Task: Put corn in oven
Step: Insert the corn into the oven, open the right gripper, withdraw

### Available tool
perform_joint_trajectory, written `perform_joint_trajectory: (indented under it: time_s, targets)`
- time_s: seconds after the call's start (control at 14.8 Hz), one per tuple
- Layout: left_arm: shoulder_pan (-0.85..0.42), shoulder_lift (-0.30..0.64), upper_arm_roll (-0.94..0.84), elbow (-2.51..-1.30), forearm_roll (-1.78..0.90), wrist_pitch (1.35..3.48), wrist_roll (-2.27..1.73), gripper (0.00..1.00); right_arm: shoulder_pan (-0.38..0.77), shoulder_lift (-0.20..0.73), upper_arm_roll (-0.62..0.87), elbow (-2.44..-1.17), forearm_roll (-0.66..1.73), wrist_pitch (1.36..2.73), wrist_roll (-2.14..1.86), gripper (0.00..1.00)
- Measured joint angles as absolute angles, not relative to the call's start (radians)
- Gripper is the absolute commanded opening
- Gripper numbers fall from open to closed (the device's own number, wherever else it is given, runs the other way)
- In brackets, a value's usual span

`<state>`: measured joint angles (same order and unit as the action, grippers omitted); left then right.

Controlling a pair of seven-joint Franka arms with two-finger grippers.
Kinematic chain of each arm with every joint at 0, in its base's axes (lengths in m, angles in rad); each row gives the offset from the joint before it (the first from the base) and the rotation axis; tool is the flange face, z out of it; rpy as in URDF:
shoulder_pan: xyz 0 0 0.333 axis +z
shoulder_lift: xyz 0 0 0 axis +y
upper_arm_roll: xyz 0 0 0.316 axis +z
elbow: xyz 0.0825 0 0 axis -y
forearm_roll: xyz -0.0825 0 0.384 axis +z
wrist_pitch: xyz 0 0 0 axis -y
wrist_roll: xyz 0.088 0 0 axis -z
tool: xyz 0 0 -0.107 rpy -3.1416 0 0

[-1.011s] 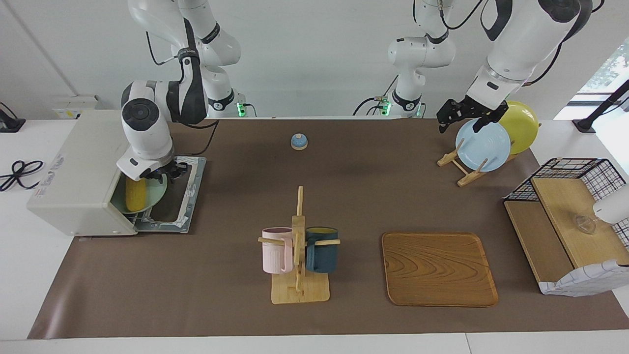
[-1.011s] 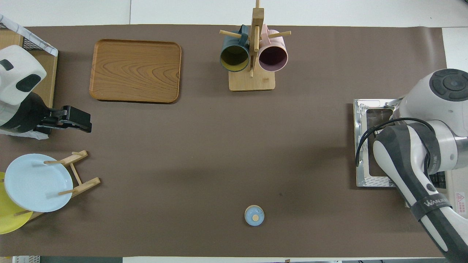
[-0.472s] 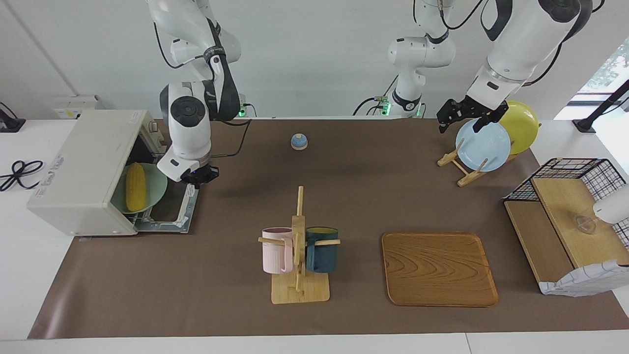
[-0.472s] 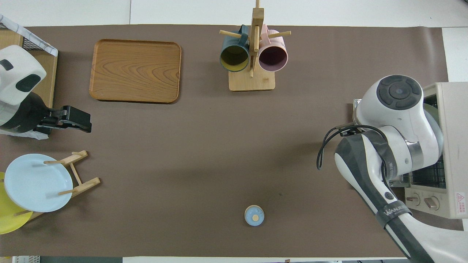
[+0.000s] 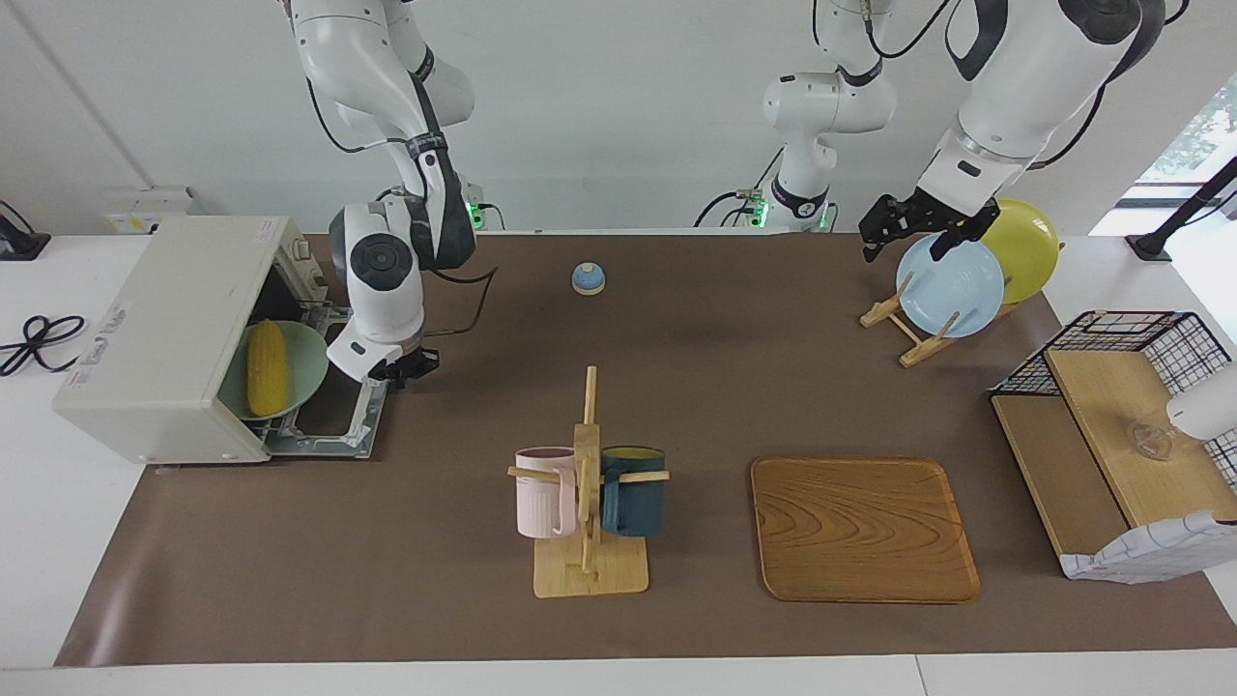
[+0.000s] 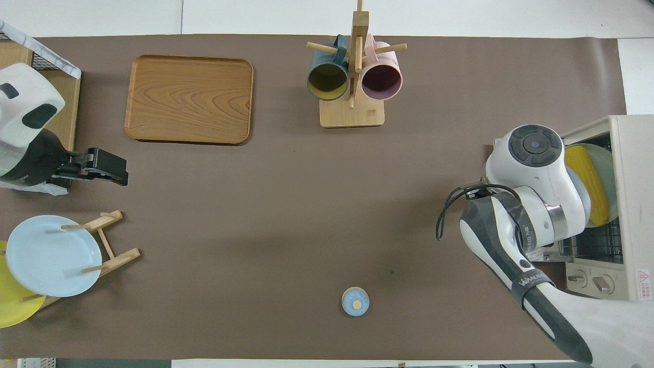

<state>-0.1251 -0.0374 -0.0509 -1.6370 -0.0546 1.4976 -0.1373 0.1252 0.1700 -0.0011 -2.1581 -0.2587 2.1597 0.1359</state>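
Observation:
The yellow corn [image 5: 267, 365] lies on a pale green plate [image 5: 307, 360] on the rack inside the off-white oven [image 5: 155, 329], at the right arm's end of the table. The oven's door [image 5: 333, 425] lies dropped open. The corn also shows in the overhead view [image 6: 587, 176] inside the oven [image 6: 633, 204]. My right gripper [image 5: 401, 367] hangs over the open door's outer edge, apart from the corn and holding nothing. My left gripper [image 5: 913, 232] is open and waits high over the bare table between the plate rack and the wooden tray; it also shows in the overhead view [image 6: 104, 171].
A mug rack [image 5: 587, 493] with a pink and a dark blue mug stands mid-table. A wooden tray [image 5: 863, 527] lies beside it. A small blue bell [image 5: 588, 278] sits nearer the robots. A yellow plate [image 5: 1024, 246] shares the plate rack. A wire shelf [image 5: 1111, 435] stands at the left arm's end.
My right gripper has pulled out of the oven mouth and away across the open door, leaving the corn on the green plate inside. The left arm has not moved.

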Motion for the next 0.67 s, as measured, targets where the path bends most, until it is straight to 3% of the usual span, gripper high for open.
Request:
perform_joint_trajectory:
  time_s: [0.67]
  targets:
    - [-0.125,-0.037,-0.051,-1.637,-0.055,1.498,-0.137,1.0,0.117,0.167,0.003,-2.188,-0.302,2.165,0.136,0.0]
